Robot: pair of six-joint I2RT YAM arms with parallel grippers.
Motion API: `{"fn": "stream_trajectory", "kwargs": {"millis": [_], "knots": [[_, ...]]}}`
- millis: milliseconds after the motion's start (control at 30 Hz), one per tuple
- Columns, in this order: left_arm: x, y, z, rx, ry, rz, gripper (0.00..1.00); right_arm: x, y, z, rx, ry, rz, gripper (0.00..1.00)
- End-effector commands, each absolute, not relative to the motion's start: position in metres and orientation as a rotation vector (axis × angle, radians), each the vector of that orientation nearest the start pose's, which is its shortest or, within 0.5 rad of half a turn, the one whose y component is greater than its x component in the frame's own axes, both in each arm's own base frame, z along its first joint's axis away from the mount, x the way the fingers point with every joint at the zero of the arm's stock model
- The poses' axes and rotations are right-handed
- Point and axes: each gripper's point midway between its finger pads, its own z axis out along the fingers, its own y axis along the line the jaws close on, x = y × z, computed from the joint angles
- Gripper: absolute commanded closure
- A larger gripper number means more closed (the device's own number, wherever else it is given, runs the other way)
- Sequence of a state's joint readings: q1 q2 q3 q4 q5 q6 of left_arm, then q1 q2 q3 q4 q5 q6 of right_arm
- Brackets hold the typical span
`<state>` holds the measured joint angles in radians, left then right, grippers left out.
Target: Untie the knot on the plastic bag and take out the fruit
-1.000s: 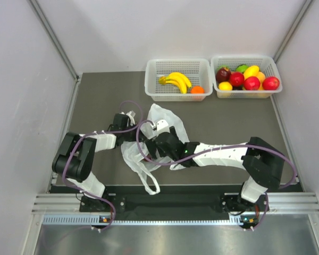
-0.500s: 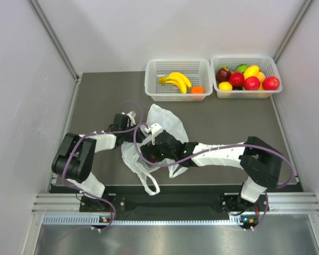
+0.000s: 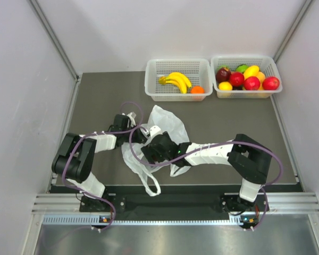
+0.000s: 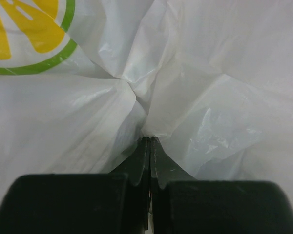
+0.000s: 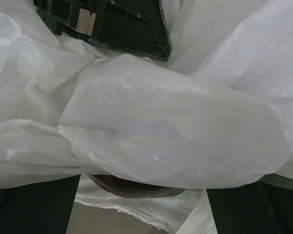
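Observation:
The white plastic bag (image 3: 167, 121) lies crumpled on the dark mat between my arms, with one loop handle trailing toward the front edge. My left gripper (image 3: 138, 136) is shut on a fold of the bag (image 4: 185, 112), with its jaws (image 4: 150, 139) pressed together. My right gripper (image 3: 148, 153) is open, its fingers (image 5: 34, 204) wide apart with bag film (image 5: 176, 131) bulging between them. A dark rounded shape (image 5: 132, 186) shows under that film; I cannot tell what it is. The bananas (image 3: 175, 79) and the orange fruit (image 3: 197, 90) lie in the left basket (image 3: 178, 61). The dark red-purple fruit is not identifiable.
A second white basket (image 3: 242, 57) at the back right holds a heap of red, yellow and green fruit. My left gripper's black body (image 5: 107, 22) sits close ahead of the right gripper. Grey walls enclose the mat on three sides.
My right gripper has moved down over the bag, and its elbow has moved left. The left arm has stayed put, still pinching the bag.

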<state>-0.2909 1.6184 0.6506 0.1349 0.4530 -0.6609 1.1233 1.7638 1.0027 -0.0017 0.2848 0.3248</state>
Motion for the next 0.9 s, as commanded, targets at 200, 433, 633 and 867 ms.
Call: {"fn": "stream_trajectory", "kwargs": {"millis": [200, 433, 633, 867], "knots": [[0.303, -0.202, 0.037, -0.208, 2.479, -1.002, 1.00, 0.216, 0.393, 0.094, -0.787, 2.112, 0.572, 0.81], [0.306, -0.200, 0.044, -0.211, 2.457, -0.989, 1.00, 0.150, 0.339, 0.117, -1.020, 2.231, 0.695, 1.00], [0.309, -0.200, 0.048, -0.225, 2.441, -0.990, 1.00, 0.058, 0.306, 0.155, -1.369, 2.217, 1.096, 1.00], [0.319, -0.201, 0.071, -0.249, 2.357, -1.011, 1.00, 0.125, 0.291, 0.271, -1.082, 1.863, 0.899, 1.00]]}}
